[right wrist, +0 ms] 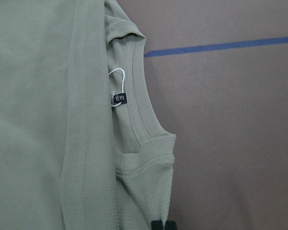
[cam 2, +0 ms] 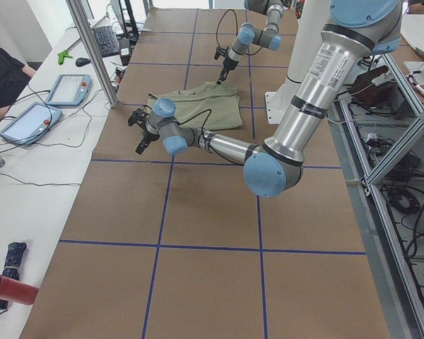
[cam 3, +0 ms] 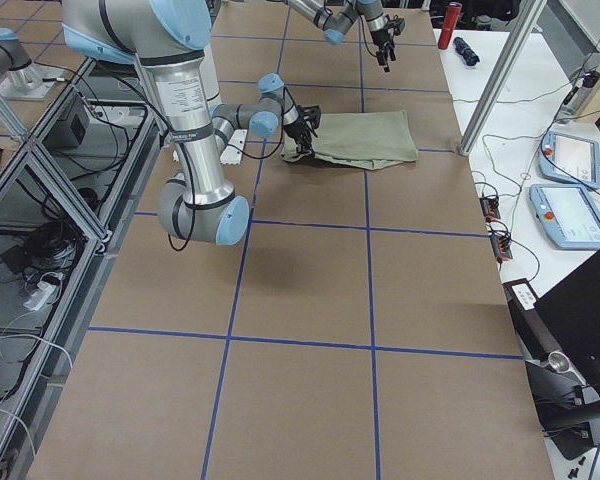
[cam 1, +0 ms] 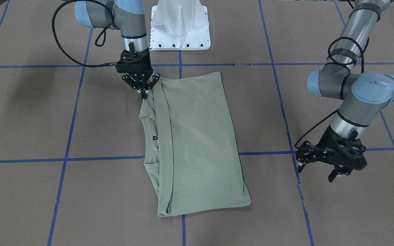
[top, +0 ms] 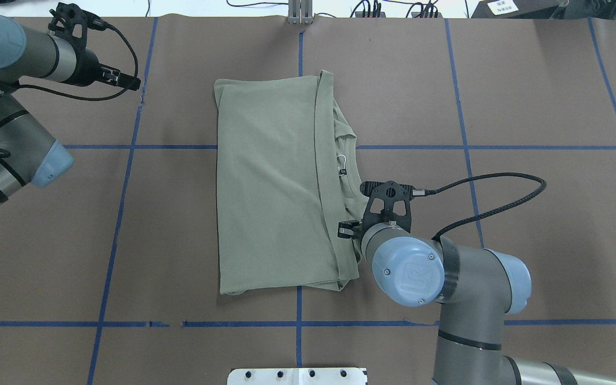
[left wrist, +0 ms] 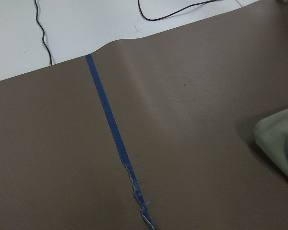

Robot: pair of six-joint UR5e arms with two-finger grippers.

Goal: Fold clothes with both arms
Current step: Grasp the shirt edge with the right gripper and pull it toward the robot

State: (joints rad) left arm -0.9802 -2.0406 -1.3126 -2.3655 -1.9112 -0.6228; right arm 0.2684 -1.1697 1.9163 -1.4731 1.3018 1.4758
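Observation:
The pale sage-green shirt (cam 1: pixel 197 136) lies folded lengthwise on the brown table, its neck opening and black label (cam 1: pixel 155 138) exposed along one long side. My right gripper (cam 1: pixel 144 93) points down at the shoulder corner nearest the robot's base, its fingers shut on the fabric edge. The right wrist view shows the collar, the label (right wrist: pixel 120 98) and the dark fingertips (right wrist: pixel 162 225) at the shirt's edge (right wrist: pixel 149 182). My left gripper (cam 1: pixel 316 171) hovers open and holds nothing, off to the other side of the shirt. The left wrist view shows only a shirt corner (left wrist: pixel 281 139).
The white pedestal (cam 1: pixel 180 27) stands at the robot's side of the table. Blue tape lines (top: pixel 300 323) grid the brown surface. Side tables carry tablets (cam 2: pixel 67 88) and cables, with a metal post (cam 2: pixel 92 49) and a person's dark sleeve (cam 2: pixel 0 78) nearby.

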